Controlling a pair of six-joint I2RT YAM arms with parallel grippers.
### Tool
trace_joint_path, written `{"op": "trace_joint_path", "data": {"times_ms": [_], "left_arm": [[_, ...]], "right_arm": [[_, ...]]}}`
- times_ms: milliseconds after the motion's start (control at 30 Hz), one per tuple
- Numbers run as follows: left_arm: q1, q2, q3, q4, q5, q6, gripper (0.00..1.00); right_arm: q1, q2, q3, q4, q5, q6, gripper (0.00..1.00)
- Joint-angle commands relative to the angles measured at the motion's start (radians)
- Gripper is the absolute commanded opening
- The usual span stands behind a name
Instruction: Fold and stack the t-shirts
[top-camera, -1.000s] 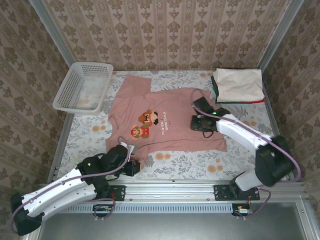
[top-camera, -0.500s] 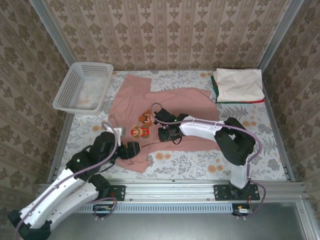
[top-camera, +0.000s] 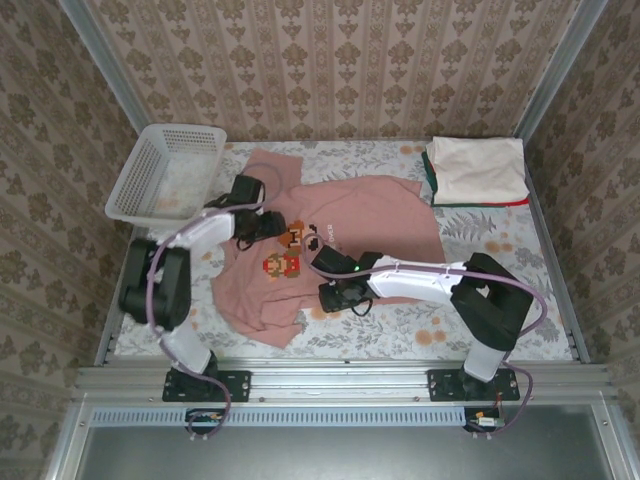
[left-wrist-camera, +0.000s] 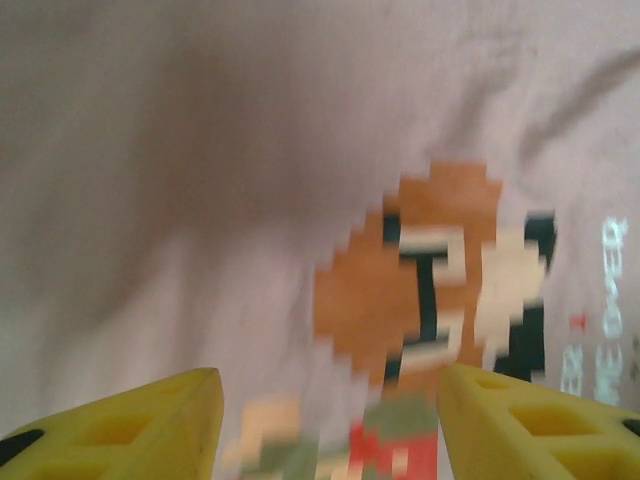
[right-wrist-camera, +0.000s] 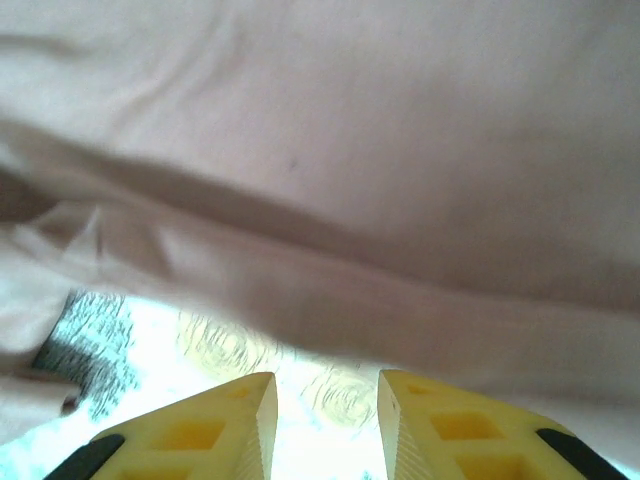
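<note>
A lab test cell dressed as a home. Wallpaper (top-camera: 330, 70) panels stand on three sides, well beyond the jaws of the left gripper (top-camera: 268, 226) and right gripper (top-camera: 335, 298), framed by bare metal posts (top-camera: 100, 60). Under the jaws lies a flowered cloth (top-camera: 400, 328); a basket (top-camera: 165, 175) sits left of the left jaws; behind them the arms (top-camera: 430, 278) are bolted to a rail (top-camera: 340, 385)

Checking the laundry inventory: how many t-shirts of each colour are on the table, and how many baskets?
Pink tee: 1
Cream tee: 1
Green tee: 1
Red tee: 1
White basket: 1
Total: 5
</note>
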Motion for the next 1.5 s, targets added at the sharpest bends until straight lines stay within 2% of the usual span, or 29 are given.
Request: {"op": "trace_joint_path", "data": {"times_ms": [0, 133, 233, 333, 467, 633, 733, 800, 933, 1033, 1100, 1167, 1233, 1300, 1367, 1467], "left_arm": [[0.02, 0.151, 0.147, -0.023, 0.018, 0.079, 0.58], [0.056, 0.327, 0.307, -0.075, 0.034, 0.104, 0.58], [0.072, 0.417, 0.407, -0.1, 0.034, 0.121, 0.58], [0.077, 0.513, 0.541, -0.168, 0.038, 0.136, 0.58], [0.085, 0.637, 0.714, -0.242, 0.056, 0.149, 0.58], [0.097, 0.735, 0.877, -0.304, 0.075, 0.132, 0.58], [0.101, 0.723, 0.896, -0.324, 0.091, 0.134, 0.58], [0.099, 0.655, 0.853, -0.321, 0.097, 0.141, 0.58], [0.098, 0.385, 0.613, -0.229, 0.069, 0.153, 0.66], [0.093, 0.181, 0.443, -0.22, 0.02, 0.153, 0.72], [0.071, 0.042, 0.299, -0.193, 0.0, 0.156, 0.72], [0.033, -0.099, 0.156, -0.201, -0.067, 0.131, 0.73], [-0.017, -0.235, 0.008, -0.207, -0.134, 0.088, 0.73], [-0.074, -0.366, -0.126, -0.21, -0.186, 0.028, 0.72], [-0.158, -0.467, -0.229, -0.24, -0.25, -0.031, 0.71], [-0.255, -0.519, -0.32, -0.299, -0.318, -0.088, 0.71]], "right_arm": [[-0.023, -0.077, -0.011, -0.094, 0.009, 0.002, 0.37], [-0.171, -0.123, 0.039, -0.131, 0.075, -0.033, 0.41], [-0.3, -0.09, 0.107, -0.127, 0.118, -0.074, 0.44], [-0.42, 0.013, 0.225, -0.167, 0.178, -0.108, 0.44], [-0.542, 0.19, 0.37, -0.184, 0.165, -0.133, 0.42], [-0.638, 0.418, 0.556, -0.207, 0.101, -0.143, 0.42], [-0.669, 0.536, 0.674, -0.253, 0.067, -0.148, 0.41], [-0.687, 0.585, 0.739, -0.277, 0.04, -0.152, 0.41], [-0.735, 0.679, 0.879, -0.337, -0.045, -0.167, 0.42], [-0.749, 0.741, 1.022, -0.425, -0.06, -0.195, 0.42], [-0.75, 0.749, 1.108, -0.488, -0.066, -0.213, 0.42], [-0.741, 0.686, 1.1, -0.494, -0.05, -0.224, 0.43], [-0.723, 0.579, 1.023, -0.475, -0.028, -0.228, 0.44], [-0.693, 0.426, 0.862, -0.415, 0.01, -0.233, 0.47], [-0.66, 0.259, 0.659, -0.354, 0.047, -0.221, 0.48], [-0.606, 0.027, 0.318, -0.235, 0.079, -0.177, 0.5]]}}
